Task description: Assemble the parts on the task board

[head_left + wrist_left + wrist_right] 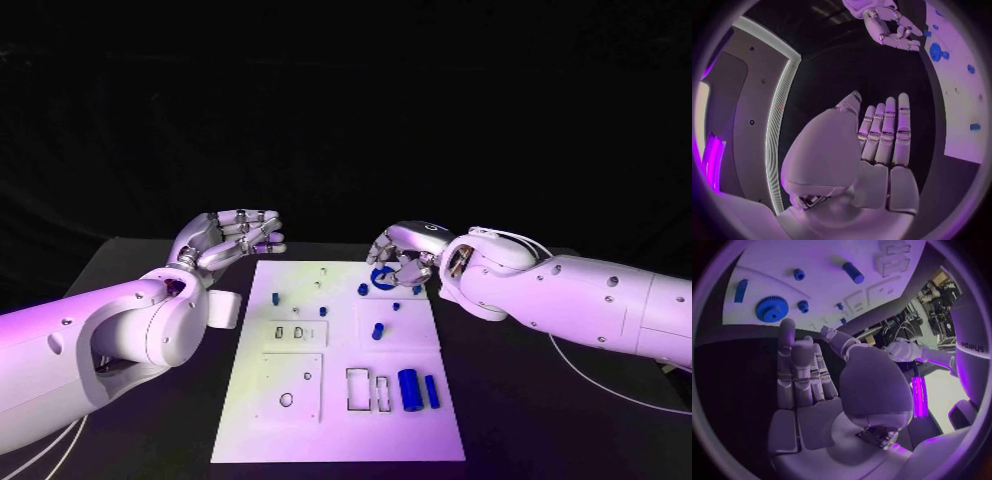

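right hand (405,255) hovered over the far right corner of the task board (340,420), fingers spread in the right wrist view and holding nothing, just above a blue gear (384,279). whether a fingertip touched the gear was hard to tell from the head view. left hand (231,238) hung off the board's far left corner, fingers loosely curled yet apart, also empty.

outward from the gear, small blue pegs (378,331) stood or lay scattered over the far half of the board, and two longer blue cylinders (410,390) lay beside the rectangular slots (368,390) on the near half. several recesses looked unfilled, so the assembly seemed barely begun: the gear, the pegs and the cylinders all probably remained to be seated.
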`<state>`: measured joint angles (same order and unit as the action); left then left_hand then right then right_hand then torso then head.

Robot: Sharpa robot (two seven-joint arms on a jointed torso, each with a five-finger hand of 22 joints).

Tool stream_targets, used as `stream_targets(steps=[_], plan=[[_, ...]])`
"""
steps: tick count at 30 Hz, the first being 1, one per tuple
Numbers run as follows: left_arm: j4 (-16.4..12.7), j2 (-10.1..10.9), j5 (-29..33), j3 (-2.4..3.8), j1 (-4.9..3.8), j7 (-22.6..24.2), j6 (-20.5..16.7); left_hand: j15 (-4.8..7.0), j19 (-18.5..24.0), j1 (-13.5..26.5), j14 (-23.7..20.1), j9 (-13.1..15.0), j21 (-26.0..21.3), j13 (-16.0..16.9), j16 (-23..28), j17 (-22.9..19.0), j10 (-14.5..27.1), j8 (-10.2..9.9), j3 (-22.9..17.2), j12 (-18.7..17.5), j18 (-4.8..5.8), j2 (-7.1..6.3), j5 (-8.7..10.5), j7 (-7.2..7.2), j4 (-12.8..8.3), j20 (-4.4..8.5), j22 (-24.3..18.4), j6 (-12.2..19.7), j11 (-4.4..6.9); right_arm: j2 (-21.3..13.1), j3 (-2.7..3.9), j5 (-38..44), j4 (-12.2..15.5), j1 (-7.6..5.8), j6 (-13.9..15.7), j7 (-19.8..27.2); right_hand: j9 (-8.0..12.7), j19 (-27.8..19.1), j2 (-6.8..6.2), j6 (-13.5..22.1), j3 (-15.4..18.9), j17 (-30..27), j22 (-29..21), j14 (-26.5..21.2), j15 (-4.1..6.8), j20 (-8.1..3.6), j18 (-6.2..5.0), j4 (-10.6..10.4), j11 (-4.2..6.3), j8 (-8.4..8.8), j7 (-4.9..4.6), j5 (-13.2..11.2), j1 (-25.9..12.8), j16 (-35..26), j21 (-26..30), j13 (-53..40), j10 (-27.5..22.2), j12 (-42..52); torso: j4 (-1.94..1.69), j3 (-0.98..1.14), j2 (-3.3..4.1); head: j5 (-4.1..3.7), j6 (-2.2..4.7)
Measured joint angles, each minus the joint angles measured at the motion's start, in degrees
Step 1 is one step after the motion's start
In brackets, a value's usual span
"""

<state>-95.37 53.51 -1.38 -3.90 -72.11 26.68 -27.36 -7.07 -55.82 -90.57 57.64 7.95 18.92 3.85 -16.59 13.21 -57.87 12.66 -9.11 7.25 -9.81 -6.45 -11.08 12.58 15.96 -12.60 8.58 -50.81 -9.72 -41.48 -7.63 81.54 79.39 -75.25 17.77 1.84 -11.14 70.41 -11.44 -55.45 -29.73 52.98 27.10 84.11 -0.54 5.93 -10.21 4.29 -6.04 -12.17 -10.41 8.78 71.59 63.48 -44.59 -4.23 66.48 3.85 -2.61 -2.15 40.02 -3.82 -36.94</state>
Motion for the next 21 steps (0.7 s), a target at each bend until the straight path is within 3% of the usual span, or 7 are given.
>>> stream_targets(steps=[2,4,7,8,21], plan=[[-0.5,0.3,0.0,0.03,-0.13,-0.1,0.2,0.0,-0.1,0.0,0.0,0.0,0.3,0.0,0.0,0.0,0.0,0.0,0.0,0.0,0.01,0.0,0.0,0.0,0.0,0.13,0.1,0.0,0.0,0.4,0.0,2.1,-0.1,-0.02,-0.2,-0.9,-0.3,1.7,-0.13,0.0,0.1,7.7,6.6,-0.1,-0.08,0.33,0.92,-0.1,-0.11,0.0,-0.01,0.0,0.1,7.1,-5.6,0.0,-0.9,0.0,-0.14,-0.11,0.37,-0.14,0.09],[-1.0,0.6,0.0,0.06,-0.28,-0.2,0.4,0.0,-0.2,0.0,0.0,0.0,0.4,0.0,0.0,0.1,0.0,0.0,0.0,0.0,0.01,0.0,0.0,0.0,0.0,0.19,0.1,0.0,0.0,0.9,0.0,4.1,-0.3,-0.05,-0.5,-1.8,-0.4,3.3,-0.35,0.0,0.3,10.5,11.7,-0.1,-0.08,0.53,1.81,-0.3,-0.3,0.0,-0.01,0.0,-0.1,9.8,-9.7,-0.1,-1.1,0.0,-0.28,-0.22,0.69,-0.25,0.18],[-1.3,0.8,0.0,0.08,-0.4,-0.4,0.6,0.0,-0.2,-0.1,0.0,0.0,0.4,0.0,0.0,0.1,0.0,0.0,0.0,-0.2,0.01,-0.14,0.0,0.0,0.0,0.19,0.1,0.0,0.0,1.3,0.0,6.3,-0.6,-0.06,-0.7,-2.8,-0.6,5.2,-0.6,0.0,0.3,14.0,18.6,-0.1,-0.48,0.64,2.06,-0.6,-0.52,0.0,-0.02,0.0,0.1,12.9,-15.1,-0.2,-1.9,0.0,-0.5,-0.37,1.13,-0.49,0.25],[-1.4,0.9,0.0,0.08,-0.44,-0.4,0.6,0.0,-0.2,-0.2,0.0,0.0,0.4,0.0,0.0,0.1,0.0,0.0,0.0,-0.3,0.01,-0.2,0.0,0.0,0.0,0.19,0.1,0.0,0.0,1.5,0.0,6.9,-0.8,-0.06,-0.8,-3.1,-0.6,5.2,-0.6,0.0,0.4,14.2,19.2,-0.1,-0.48,0.64,2.66,-0.7,-0.51,0.0,-0.02,0.0,0.2,13.2,-15.6,-0.2,-1.9,0.0,-0.61,-0.43,1.3,-0.62,0.27],[-1.8,0.9,0.1,0.1,-0.71,-0.9,1.5,0.0,-0.5,-0.2,0.0,-0.1,0.7,-0.1,0.2,0.2,0.0,0.0,-0.1,-0.6,0.04,-0.19,0.0,0.0,-0.1,0.29,0.2,0.0,0.0,3.0,0.01,11.6,-1.8,-0.05,-2.3,-5.2,-1.0,5.3,-0.6,0.2,0.7,16.4,24.2,-0.3,-0.69,0.97,2.68,-1.1,-0.72,0.0,-0.21,0.2,0.1,15.5,-19.4,-0.5,-2.5,0.0,-1.36,-1.15,2.29,-1.18,0.12]])
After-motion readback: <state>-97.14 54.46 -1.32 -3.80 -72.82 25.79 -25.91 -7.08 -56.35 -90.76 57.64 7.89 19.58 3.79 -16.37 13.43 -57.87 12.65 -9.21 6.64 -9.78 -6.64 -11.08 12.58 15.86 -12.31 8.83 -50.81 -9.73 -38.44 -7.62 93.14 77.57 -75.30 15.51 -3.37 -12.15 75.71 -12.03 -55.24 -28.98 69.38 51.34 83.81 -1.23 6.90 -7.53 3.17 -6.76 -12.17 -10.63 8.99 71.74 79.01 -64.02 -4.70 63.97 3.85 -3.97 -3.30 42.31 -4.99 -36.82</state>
